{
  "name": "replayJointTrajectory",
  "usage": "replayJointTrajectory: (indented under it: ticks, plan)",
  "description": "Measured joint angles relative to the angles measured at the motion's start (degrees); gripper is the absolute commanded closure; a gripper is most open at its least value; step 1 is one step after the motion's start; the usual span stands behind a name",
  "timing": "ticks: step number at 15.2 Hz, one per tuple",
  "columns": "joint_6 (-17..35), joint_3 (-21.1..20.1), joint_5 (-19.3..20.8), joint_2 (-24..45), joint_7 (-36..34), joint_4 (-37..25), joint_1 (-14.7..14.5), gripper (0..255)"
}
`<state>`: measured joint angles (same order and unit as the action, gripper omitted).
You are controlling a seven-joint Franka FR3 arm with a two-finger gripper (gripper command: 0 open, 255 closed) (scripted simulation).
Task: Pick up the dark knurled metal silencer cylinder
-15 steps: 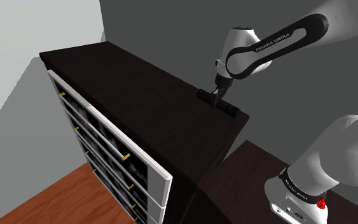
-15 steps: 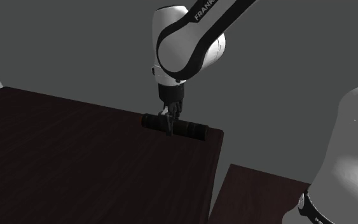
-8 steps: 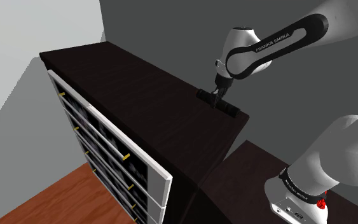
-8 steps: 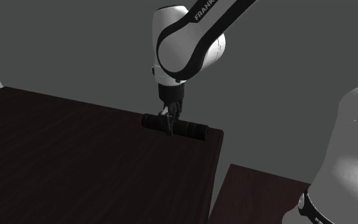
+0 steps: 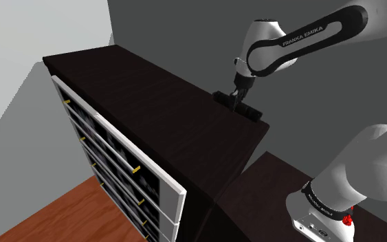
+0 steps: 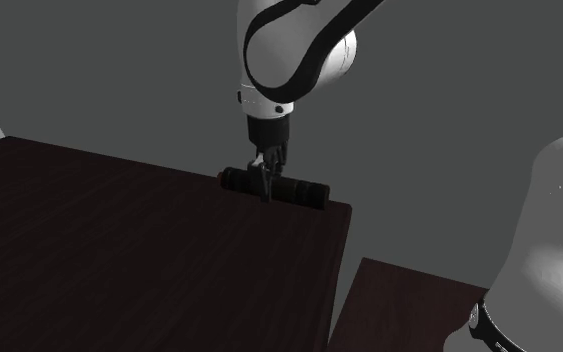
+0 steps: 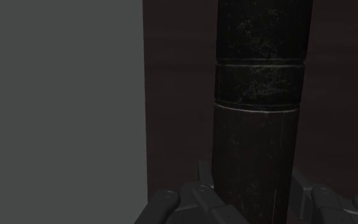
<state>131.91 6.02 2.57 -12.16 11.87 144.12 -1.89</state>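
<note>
claw: the gripper (image 6: 266, 182) is clamped on the silencer cylinder (image 6: 301, 192), pinching it roughly mid-length

cylinder: lies flat between the fingers and sticks out on both sides of the claw

under the claw: the dark cabinet top (image 6: 119, 240) is just below, with its corner edge close by. The cylinder looks barely clear of it, hard to be sure

risk: narrow pinch on a round body, so it could roll or tip in the grip. If it slips here, it probably goes off the edge

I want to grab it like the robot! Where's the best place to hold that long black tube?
Probably around its middle, coming straight down from above. The tube is long and lies level, so a middle grip should keep it balanced, and its round sides fit the pincer, which clasps it just there.
</note>
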Motion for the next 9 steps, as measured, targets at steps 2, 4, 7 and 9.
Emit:
replayJointTrajectory:
  ticks: [2,4,7,9]
  plan:
    - [-1.88,0.01,0.11,-1.27,0.12,-0.56,0.08,255]
    - [-3.68,-0.07,0.14,-2.31,-0.02,-1.42,0.09,255]
    - [-6.1,-0.15,0.17,-3.38,0.03,-2.62,0.1,255]
    - [-7.48,-0.21,0.18,-4.03,-0.01,-3.38,0.11,255]
